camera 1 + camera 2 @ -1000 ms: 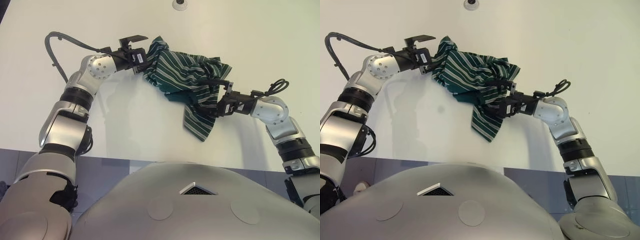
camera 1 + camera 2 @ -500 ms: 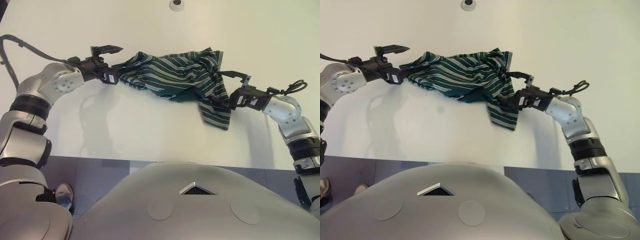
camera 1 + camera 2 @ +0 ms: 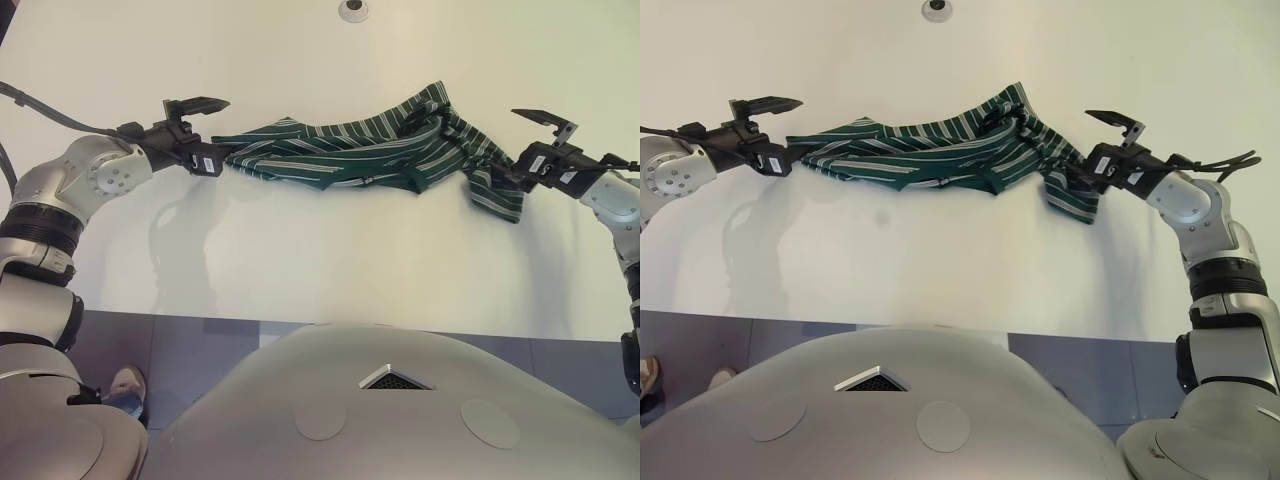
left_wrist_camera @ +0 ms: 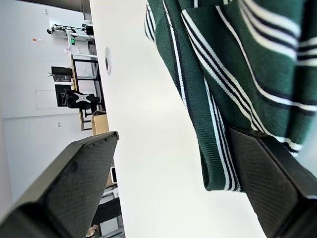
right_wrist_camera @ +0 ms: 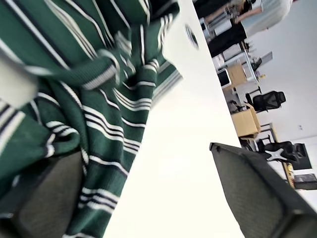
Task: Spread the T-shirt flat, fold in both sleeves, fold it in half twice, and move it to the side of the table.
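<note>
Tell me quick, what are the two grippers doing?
Left gripper: open, shirt hooked over one finger.
Right gripper: open, shirt hooked likewise.

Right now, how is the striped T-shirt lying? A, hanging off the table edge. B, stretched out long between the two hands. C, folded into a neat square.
B: the T-shirt runs across the table from the left hand to the right hand.

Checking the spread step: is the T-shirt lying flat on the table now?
No, the T-shirt is a bunched, twisted band strung between the left claw and the right claw.
</note>
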Robot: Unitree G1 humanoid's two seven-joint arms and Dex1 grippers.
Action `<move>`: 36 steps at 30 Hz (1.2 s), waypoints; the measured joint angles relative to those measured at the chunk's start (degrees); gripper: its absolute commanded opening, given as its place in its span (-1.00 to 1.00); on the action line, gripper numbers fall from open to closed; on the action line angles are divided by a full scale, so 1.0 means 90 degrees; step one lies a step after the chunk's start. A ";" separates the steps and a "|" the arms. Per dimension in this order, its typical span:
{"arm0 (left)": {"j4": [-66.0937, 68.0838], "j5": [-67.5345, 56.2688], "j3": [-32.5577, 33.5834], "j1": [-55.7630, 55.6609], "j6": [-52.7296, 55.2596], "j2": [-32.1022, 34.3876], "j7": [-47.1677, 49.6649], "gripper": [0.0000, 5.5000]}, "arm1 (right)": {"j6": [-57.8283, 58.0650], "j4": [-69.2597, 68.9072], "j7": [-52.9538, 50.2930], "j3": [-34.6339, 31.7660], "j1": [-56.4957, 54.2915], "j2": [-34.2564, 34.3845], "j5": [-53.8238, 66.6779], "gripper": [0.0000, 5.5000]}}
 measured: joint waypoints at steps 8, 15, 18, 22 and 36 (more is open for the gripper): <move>-0.0363 -0.0051 0.0207 0.0184 0.0296 0.0110 -0.0361 0.47 | 0.0127 0.0990 -0.0494 -0.0240 -0.0410 -0.0212 -0.0286 0.59; -0.0811 -0.0754 0.0930 0.0716 0.1012 0.0121 -0.0869 0.47 | -0.0197 0.1138 -0.0332 -0.0523 -0.0446 0.0081 -0.0113 0.59; -0.0772 -0.0857 0.1432 0.0747 0.1509 -0.0161 -0.0590 0.47 | -0.0177 0.1389 -0.0681 -0.0565 -0.0676 0.0188 -0.0269 0.59; -0.0082 -0.1351 0.2393 0.0249 0.1782 -0.0787 0.0401 0.47 | -0.0442 0.1259 -0.0887 -0.0945 -0.0873 0.0558 0.0115 0.59; -0.1291 -0.5120 0.3170 0.2165 -0.0593 -0.2239 -0.2582 0.47 | -0.0037 -0.2913 0.2042 -0.0370 0.1316 0.1122 0.2139 0.59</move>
